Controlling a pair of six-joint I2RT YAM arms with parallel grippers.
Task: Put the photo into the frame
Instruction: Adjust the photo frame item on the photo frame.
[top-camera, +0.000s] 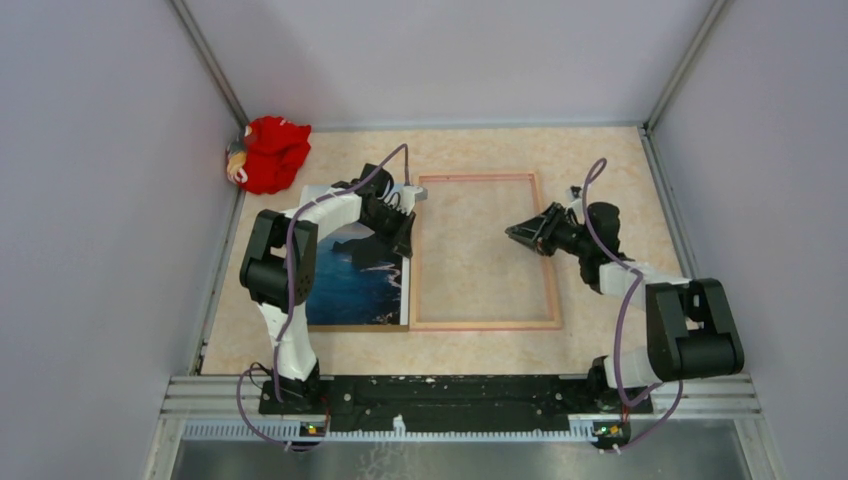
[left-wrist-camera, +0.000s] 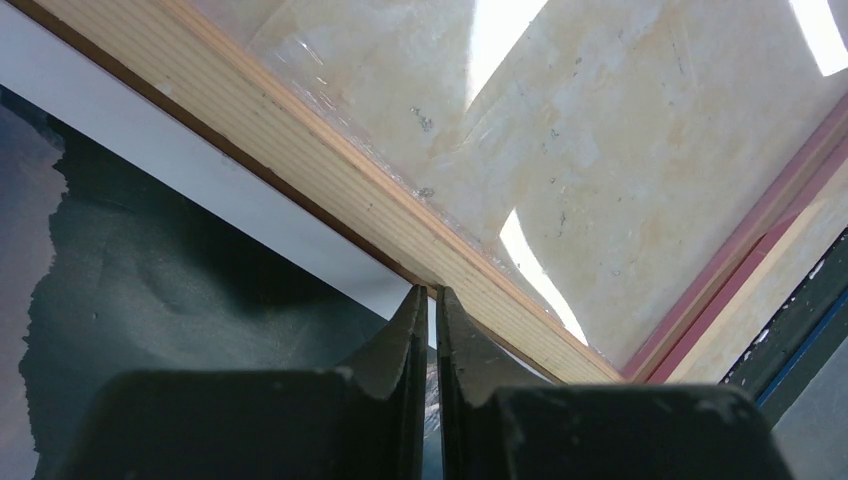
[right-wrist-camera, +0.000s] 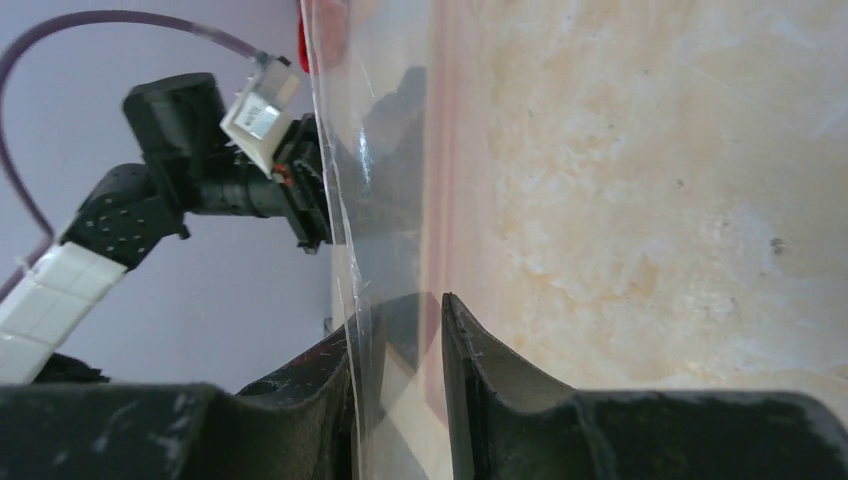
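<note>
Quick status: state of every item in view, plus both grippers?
Left gripper: shut to a slit, tips at the photo's white border.
Right gripper: open, clear sheet in the gap.
Frame: lying flat, wood side up, no photo in it.
Photo: flat, picture up, outside the frame on its left.
Clear sheet: partly lifted.
Red cloth: bunched in the far left corner.

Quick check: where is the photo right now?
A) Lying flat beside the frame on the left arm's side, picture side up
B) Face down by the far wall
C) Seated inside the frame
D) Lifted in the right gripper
A: the top view shows the photo lying flat, its blue landscape facing up, alongside the left rail of the frame, not inside it.
</note>
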